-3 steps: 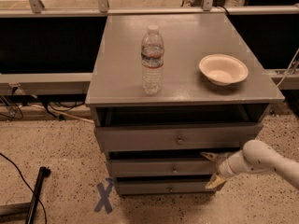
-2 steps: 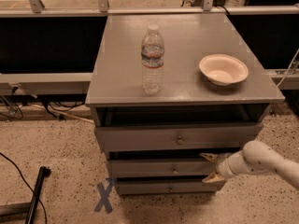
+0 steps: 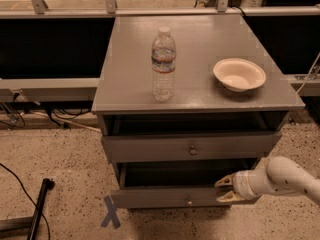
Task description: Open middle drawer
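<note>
The gray cabinet (image 3: 200, 39) shows two drawer fronts. The uppermost drawer (image 3: 150, 148) has a round knob (image 3: 192, 150). Below it, the middle drawer (image 3: 160, 198) with its small knob (image 3: 189, 201) stands pulled out toward me, with a dark gap above it. It hides the lowest drawer. My gripper (image 3: 223, 189) comes in from the right on a white arm (image 3: 285, 176). It is at the right end of the middle drawer's front. Its tan fingers (image 3: 225, 181) stand apart, one at the front's top edge and one lower against its face.
A water bottle (image 3: 163, 66) and a white bowl (image 3: 239, 75) stand on the cabinet top. A blue X mark (image 3: 110, 218) is on the speckled floor by the cabinet's left foot. A black pole (image 3: 39, 209) and cables lie at the left. A railing runs behind.
The middle drawer has slid out toward me and now covers the lowest drawer. My gripper has moved out with its right end.
</note>
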`<action>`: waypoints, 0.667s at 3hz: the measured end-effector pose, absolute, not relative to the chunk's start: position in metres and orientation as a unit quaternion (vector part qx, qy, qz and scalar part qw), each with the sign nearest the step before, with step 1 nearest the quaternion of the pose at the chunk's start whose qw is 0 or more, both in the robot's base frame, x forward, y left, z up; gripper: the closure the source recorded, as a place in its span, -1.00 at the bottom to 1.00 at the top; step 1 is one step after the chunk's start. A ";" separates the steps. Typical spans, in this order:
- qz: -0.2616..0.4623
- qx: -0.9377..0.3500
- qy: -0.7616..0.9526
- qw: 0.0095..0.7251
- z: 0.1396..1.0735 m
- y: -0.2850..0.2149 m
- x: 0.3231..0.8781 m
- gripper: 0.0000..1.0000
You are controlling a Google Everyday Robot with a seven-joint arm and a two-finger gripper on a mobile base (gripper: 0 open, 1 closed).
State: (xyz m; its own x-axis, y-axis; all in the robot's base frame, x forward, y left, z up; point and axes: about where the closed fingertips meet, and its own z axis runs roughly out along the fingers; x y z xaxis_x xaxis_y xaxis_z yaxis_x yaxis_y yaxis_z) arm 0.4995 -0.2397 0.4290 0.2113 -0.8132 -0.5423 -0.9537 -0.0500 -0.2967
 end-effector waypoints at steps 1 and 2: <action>0.126 -0.726 0.597 0.316 0.459 -0.237 0.473 -0.14; 0.126 -0.735 0.569 0.345 0.493 -0.224 0.463 -0.34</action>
State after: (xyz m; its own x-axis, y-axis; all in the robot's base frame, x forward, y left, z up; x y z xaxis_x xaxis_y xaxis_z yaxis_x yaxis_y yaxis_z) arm 0.4628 -0.2237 0.4933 0.3194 -0.7500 -0.5793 -0.9247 -0.1129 -0.3637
